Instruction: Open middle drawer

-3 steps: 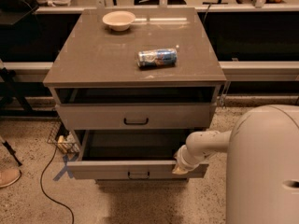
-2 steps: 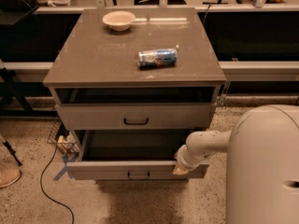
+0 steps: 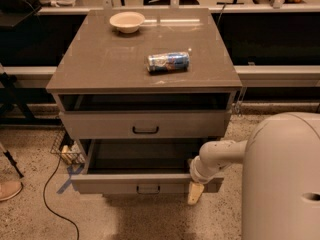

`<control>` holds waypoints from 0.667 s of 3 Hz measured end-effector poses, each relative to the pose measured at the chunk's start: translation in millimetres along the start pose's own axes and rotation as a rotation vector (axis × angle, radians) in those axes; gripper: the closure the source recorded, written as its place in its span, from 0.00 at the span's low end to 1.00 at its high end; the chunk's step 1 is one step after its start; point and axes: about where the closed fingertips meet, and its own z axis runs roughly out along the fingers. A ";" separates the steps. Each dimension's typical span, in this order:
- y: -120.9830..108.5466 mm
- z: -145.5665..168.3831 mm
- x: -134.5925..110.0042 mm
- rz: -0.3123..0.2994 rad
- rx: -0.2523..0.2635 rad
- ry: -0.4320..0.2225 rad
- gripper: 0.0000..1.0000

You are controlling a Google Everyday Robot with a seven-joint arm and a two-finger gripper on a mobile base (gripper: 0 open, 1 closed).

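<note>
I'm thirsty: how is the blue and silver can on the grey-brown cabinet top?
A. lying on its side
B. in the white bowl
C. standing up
A: the blue and silver can lies sideways, apart from the white bowl; the gripper is at the right front corner of the open grey-taupe middle drawer.

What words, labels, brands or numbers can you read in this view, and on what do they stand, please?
Can lying on the cabinet top: blue label, print too blurred to read.
No other text shows, none on the bowl or the hand at the open middle drawer front.
</note>
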 end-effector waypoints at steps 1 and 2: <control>3.6 0.6 -2.0 -0.020 -0.024 0.013 0.00; 11.6 0.2 -1.4 -0.032 -0.073 0.024 0.00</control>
